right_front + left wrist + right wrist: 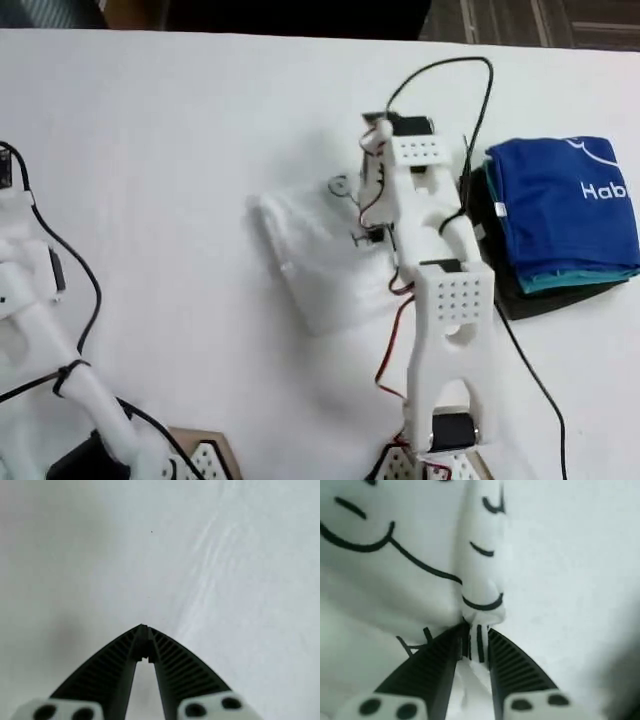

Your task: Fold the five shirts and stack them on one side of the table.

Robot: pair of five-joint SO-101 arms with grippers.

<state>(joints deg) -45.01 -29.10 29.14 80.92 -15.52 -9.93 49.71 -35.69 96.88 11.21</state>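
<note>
Step in hand: folding the white shirt (390, 595); judging by the grip on a ridge of cloth, one edge is about to be carried over the rest of it.
Next move: probably to lift the pinched edge just free of the worktop (180, 150), draw it across the shirt's body and lay it flat. This calls for a low, even pull so the layers underneath do not drag or bunch.
Right jaws: closed down to a narrow gap and clamped on a raised fold of the white shirt. The cloth, with black drawn lines on it, is squeezed between the ribbed inner faces.
Left jaws: closed with the tips meeting and nothing between them, hanging over bare worktop.
White shirt: directly under the right jaws and spreading away from them toward the left arm's (40, 330) side. It lies as a rumpled, roughly square heap, partly folded by the look of it.
Right arm (450, 300): stretched out over the shirt's edge, between the shirt and the stack.
Stack (560, 215): near the right jaws, on the side away from the left jaws. A blue shirt (565, 200) is on top, a teal shirt (580, 280) under it and a black shirt (540, 300) at the bottom. I cannot tell whether more lie between.
Progress: at least three shirts look folded and stacked, and the white one is not yet ready to join them.
</note>
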